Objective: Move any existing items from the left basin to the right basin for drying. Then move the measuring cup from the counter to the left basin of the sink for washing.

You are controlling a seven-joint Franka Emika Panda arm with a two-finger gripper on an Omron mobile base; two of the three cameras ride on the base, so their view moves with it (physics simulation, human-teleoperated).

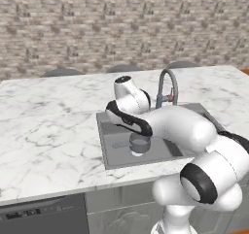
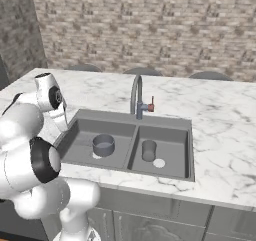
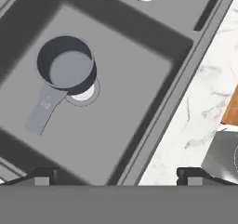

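Counter: the broad white marble counter with grey veins [image 2: 220,130] is smooth and flat; it runs wide on both sides of the sink.
Wall: a rough brick wall in brown and grey tones [image 1: 121,24] stands behind the counter.
Sink: the dark grey rectangular double sink [image 2: 85,116] is matte, with a curved grey gooseneck faucet [image 2: 136,92] at its back edge.
Left basin: the wider dark grey compartment [image 2: 80,145] holds the small dark grey round measuring cup [image 3: 66,69]; the cup stands upright on the pale round drain, its flat handle lying out sideways.
Right basin: the narrower compartment [image 2: 172,140] holds a dark grey cylindrical cup [image 2: 148,150], upright, near its own pale drain.
Gripper: the two-finger gripper [image 3: 116,175] hangs above the left basin; its tips stand wide apart and grasp nothing.
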